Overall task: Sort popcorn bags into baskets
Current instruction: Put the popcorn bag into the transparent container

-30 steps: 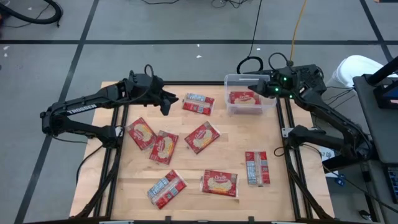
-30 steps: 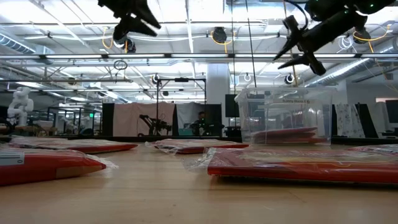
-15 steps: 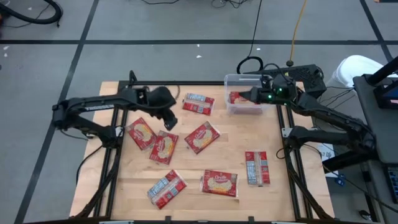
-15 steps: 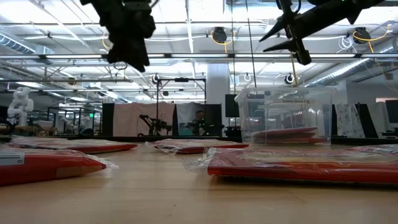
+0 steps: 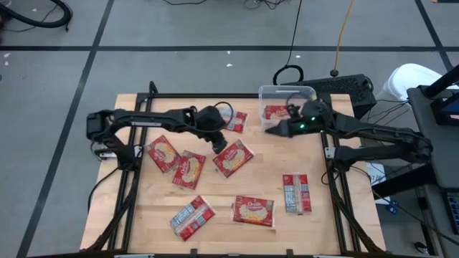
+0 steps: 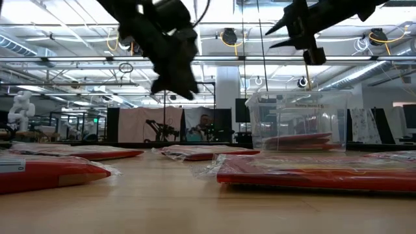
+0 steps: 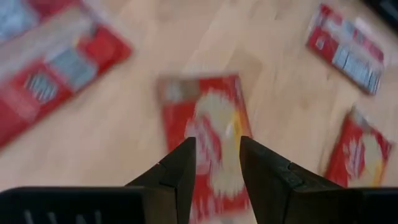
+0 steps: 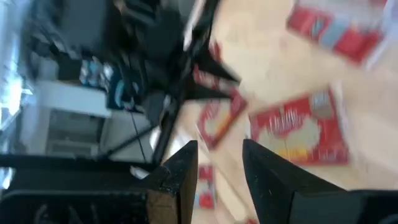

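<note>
- Popcorn bags lie scattered flat on the wooden table (image 5: 337, 229): one packet already rests in the clear basket (image 5: 267, 92) at the far right corner, and seven more are spread over the boards.
- Left gripper (image 5: 217, 140) hangs over the centre packet (image 5: 233, 158), its jaws a narrow gap apart and holding nothing; the left wrist view shows that packet (image 7: 211, 143) straight ahead between the fingers.
- Risk: with so narrow a gap the fingers may land on top of the flat packet and push it along the wood instead of catching an edge.
- Risk: the far packet (image 5: 231, 120) lies partly under the left arm, so a descent could brush it and shift it.
- Right gripper (image 5: 272, 130) hovers just in front of the basket, jaws likewise narrowly parted and empty.
- Risk: both grippers are near each other over the table's middle; if both go for the centre packet, the arms could collide.
- Risk: the right arm crosses the basket's near rim, and a low sweep could knock the light tub out of place.
</note>
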Controlling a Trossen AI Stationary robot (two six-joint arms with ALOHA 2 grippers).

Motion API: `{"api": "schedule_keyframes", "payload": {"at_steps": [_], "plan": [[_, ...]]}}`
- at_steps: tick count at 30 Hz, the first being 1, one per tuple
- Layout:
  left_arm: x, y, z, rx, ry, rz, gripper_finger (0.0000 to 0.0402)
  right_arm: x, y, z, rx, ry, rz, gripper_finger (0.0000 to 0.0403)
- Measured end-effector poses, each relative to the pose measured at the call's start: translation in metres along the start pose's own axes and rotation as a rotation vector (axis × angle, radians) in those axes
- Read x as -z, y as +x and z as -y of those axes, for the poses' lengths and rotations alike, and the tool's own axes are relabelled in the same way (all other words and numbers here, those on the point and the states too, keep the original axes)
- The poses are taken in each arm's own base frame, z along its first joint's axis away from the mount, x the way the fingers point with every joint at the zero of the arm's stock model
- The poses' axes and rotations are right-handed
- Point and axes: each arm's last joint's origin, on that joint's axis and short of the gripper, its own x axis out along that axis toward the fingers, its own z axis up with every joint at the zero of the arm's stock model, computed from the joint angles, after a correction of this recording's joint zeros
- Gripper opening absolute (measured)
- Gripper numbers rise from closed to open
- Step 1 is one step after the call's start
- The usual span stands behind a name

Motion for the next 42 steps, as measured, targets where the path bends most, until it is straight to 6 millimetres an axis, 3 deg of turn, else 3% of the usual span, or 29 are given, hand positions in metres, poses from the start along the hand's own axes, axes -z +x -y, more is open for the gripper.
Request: {"api": "schedule_keyframes", "payload": {"at_steps": [5, 11, 18, 25, 31, 42], "plan": [[-0.001, 0.032, -0.007, 0.037, -0.026, 0.003, 0.0129, 0.016, 0.029, 0.008, 0.102, 0.060, -0.091, 0.0121], [0.003, 0.043, -0.001, -0.002, 0.025, 0.020, 0.0129, 0.027, 0.059, 0.023, 0.241, 0.148, -0.126, 0.0121], [0.012, 0.062, -0.009, -0.087, 0.051, -0.028, 0.0129, 0.035, 0.088, 0.042, 0.350, 0.178, -0.164, 0.0128], [0.020, 0.082, -0.014, -0.097, 0.081, -0.067, 0.0129, 0.040, 0.104, 0.061, 0.454, 0.162, -0.182, 0.0158], [0.029, 0.103, -0.009, -0.064, 0.217, -0.080, 0.0129, 0.045, 0.116, 0.074, 0.519, 0.176, -0.201, 0.0180], [0.037, 0.109, 0.021, 0.039, 0.354, -0.043, 0.0129, 0.049, 0.123, 0.081, 0.565, 0.126, -0.183, 0.0187]]}}
